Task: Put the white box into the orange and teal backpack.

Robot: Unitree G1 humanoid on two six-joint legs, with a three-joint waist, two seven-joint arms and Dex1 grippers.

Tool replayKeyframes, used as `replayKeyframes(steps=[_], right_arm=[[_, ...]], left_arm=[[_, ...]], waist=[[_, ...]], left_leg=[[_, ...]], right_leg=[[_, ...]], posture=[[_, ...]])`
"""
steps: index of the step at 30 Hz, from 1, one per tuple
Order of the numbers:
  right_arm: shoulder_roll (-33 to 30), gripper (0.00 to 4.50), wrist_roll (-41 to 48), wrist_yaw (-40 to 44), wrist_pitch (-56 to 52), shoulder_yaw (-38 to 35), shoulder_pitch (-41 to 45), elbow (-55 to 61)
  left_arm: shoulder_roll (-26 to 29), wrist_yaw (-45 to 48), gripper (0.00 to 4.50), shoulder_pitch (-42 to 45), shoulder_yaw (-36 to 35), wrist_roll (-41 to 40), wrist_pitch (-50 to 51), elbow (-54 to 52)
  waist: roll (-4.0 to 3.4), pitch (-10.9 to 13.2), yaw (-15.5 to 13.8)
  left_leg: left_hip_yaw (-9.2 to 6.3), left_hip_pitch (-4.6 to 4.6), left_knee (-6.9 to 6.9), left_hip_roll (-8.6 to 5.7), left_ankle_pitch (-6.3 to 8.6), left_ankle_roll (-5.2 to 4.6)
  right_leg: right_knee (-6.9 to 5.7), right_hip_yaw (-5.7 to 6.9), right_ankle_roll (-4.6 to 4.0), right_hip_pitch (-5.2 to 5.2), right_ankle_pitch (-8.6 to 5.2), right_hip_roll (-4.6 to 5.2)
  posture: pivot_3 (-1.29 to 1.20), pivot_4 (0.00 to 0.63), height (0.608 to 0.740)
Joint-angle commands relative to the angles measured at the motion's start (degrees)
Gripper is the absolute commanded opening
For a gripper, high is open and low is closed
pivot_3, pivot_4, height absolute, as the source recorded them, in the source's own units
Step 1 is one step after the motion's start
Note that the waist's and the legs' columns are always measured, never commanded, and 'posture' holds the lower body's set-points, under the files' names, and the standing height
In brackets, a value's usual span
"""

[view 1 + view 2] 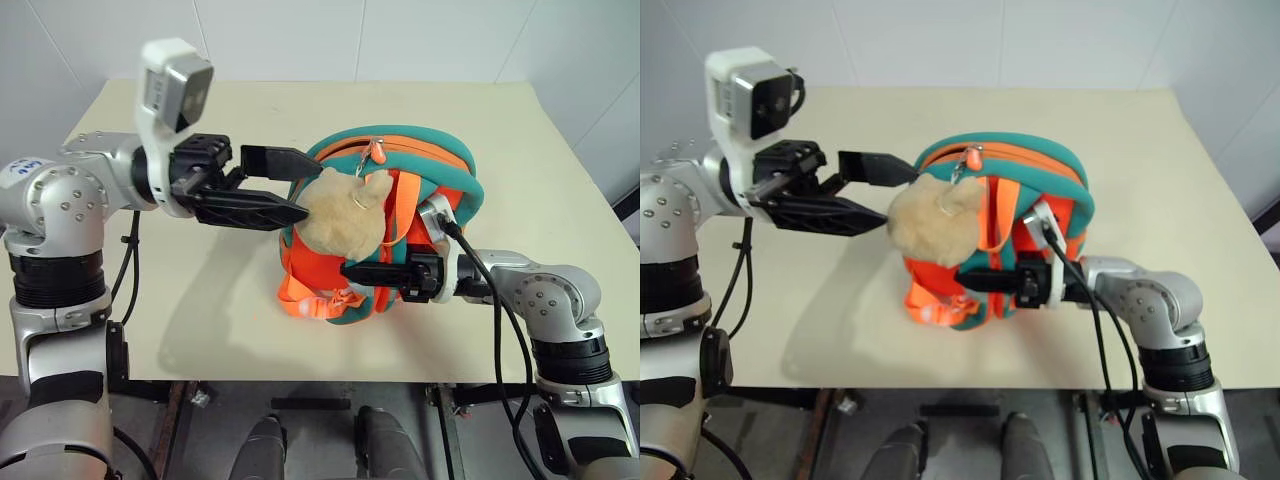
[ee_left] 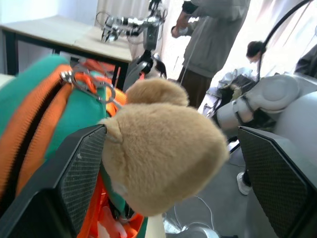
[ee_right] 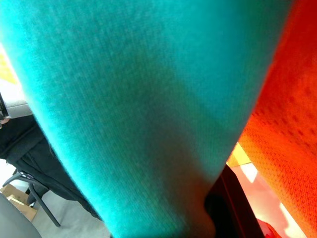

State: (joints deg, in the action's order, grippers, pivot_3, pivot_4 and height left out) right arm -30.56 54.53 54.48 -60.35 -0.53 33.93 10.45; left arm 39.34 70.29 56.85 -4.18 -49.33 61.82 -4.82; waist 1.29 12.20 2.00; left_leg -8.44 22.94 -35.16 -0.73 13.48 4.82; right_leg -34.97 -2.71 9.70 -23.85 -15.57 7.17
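Our left gripper (image 1: 268,185) is spread wide, level, its tips just beside the plush toy (image 1: 343,208), gripping nothing. Our right gripper (image 1: 362,272) is pinched on the backpack (image 1: 440,175) just below the plush toy. The backpack stands mid-tabletop (image 1: 250,300), zipper apparently open. We see no white box, so it is likely already inside; more seems left than letting go.
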Motion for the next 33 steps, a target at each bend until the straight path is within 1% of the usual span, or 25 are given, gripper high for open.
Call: replayKeyframes(steps=[1, 5, 15, 18, 20, 23, 24, 26, 29, 32, 33], right_arm=[[1.01, 0.13, 0.50, 0.33, 0.76, -0.10, 0.80, 0.40], [1.32, 0.13, 0.37, 0.25, 0.92, -0.13, 0.74, 0.41], [1.91, 0.13, 0.20, 0.08, 1.20, -0.21, 0.65, 0.39], [2.05, 0.13, 0.21, 0.00, 1.20, -0.26, 0.63, 0.44], [2.14, 0.13, 0.23, -0.08, 1.16, -0.32, 0.59, 0.49], [2.23, 0.13, 0.25, -0.17, 1.12, -0.37, 0.56, 0.60], [2.26, 0.13, 0.22, -0.20, 1.15, -0.36, 0.56, 0.58], [2.31, 0.13, 0.22, -0.25, 1.17, -0.35, 0.56, 0.52], [2.41, 0.13, 0.09, -0.30, 1.20, -0.24, 0.60, 0.40], [2.50, 0.13, -0.01, -0.33, 1.22, -0.16, 0.66, 0.30], [2.51, 0.13, -0.02, -0.33, 1.22, -0.14, 0.65, 0.31]], left_arm=[[-3.23, -2.64, 4.49, 0.86, 2.88, 1.15, -2.92, -2.77], [-4.85, -3.15, 4.49, 1.89, 4.12, -0.03, -1.85, -3.36], [-8.35, -7.26, 4.49, 3.05, 10.44, 4.76, -3.30, -2.71], [-7.82, -6.23, 3.92, 2.58, 12.87, 6.47, -4.50, -3.34], [-7.79, -6.38, 3.31, 2.53, 13.23, 7.14, -5.21, -3.31], [-6.99, -6.33, 2.53, 2.62, 14.06, 8.73, -6.51, -3.17], [-6.91, -6.29, 2.33, 2.53, 13.99, 8.85, -6.69, -3.05], [-6.75, -6.11, 2.18, 2.37, 13.62, 8.60, -6.81, -2.93], [-6.40, -5.99, 2.16, 2.43, 11.85, 7.58, -6.74, -2.68], [-5.48, -4.78, 2.16, 3.04, 8.49, 4.50, -5.36, -1.97], [-4.43, -3.61, 2.16, 3.33, 7.27, 3.09, -4.25, -1.67]], waist=[[0.01, 0.00, -0.32], [0.00, 0.00, -0.17], [0.01, 0.00, -0.38], [0.01, 0.00, -0.37], [0.01, 0.00, -0.32], [0.00, 0.00, -0.28], [0.00, 0.00, -0.29], [0.00, 0.00, -0.31], [0.00, 0.00, -0.29], [0.00, 0.00, -0.19], [0.00, 0.00, -0.17]], left_leg=[[0.00, 0.00, 0.00, 0.00, 0.00, 0.01], [0.00, 0.01, 0.00, -0.01, -0.01, 0.01], [0.00, 0.00, -0.01, -0.02, -0.01, 0.01], [0.00, 0.00, -0.01, -0.02, -0.01, 0.01], [0.00, 0.00, -0.01, -0.02, -0.01, 0.01], [0.00, 0.00, 0.00, -0.02, 0.00, 0.01], [0.00, 0.00, 0.00, -0.02, 0.00, 0.01], [0.00, 0.00, 0.00, -0.02, 0.00, 0.01], [0.00, 0.00, 0.00, -0.02, 0.00, 0.01], [0.00, 0.00, 0.00, -0.02, 0.00, 0.01], [0.00, 0.00, 0.00, -0.02, 0.00, 0.01]], right_leg=[[0.01, 0.00, 0.00, 0.01, 0.00, 0.00], [0.04, -0.02, 0.00, 0.02, 0.00, 0.00], [0.07, -0.02, 0.00, 0.06, 0.00, -0.01], [0.09, -0.02, 0.00, 0.07, 0.00, -0.01], [0.10, -0.03, 0.00, 0.06, 0.00, -0.01], [0.10, -0.03, 0.01, 0.06, 0.00, -0.01], [0.10, -0.03, 0.00, 0.06, 0.00, -0.01], [0.10, -0.03, 0.00, 0.06, 0.00, -0.01], [0.10, -0.03, 0.00, 0.06, 0.00, -0.01], [0.10, -0.03, 0.00, 0.06, 0.00, -0.01], [0.10, -0.03, 0.00, 0.06, 0.00, -0.01]], posture=[[0.00, 0.150, 0.740], [0.00, 0.150, 0.740], [0.00, 0.150, 0.740], [0.00, 0.150, 0.740], [0.00, 0.150, 0.740], [0.00, 0.150, 0.740], [0.00, 0.150, 0.740], [0.00, 0.150, 0.740], [0.00, 0.150, 0.740], [0.00, 0.150, 0.740], [0.00, 0.150, 0.740]])
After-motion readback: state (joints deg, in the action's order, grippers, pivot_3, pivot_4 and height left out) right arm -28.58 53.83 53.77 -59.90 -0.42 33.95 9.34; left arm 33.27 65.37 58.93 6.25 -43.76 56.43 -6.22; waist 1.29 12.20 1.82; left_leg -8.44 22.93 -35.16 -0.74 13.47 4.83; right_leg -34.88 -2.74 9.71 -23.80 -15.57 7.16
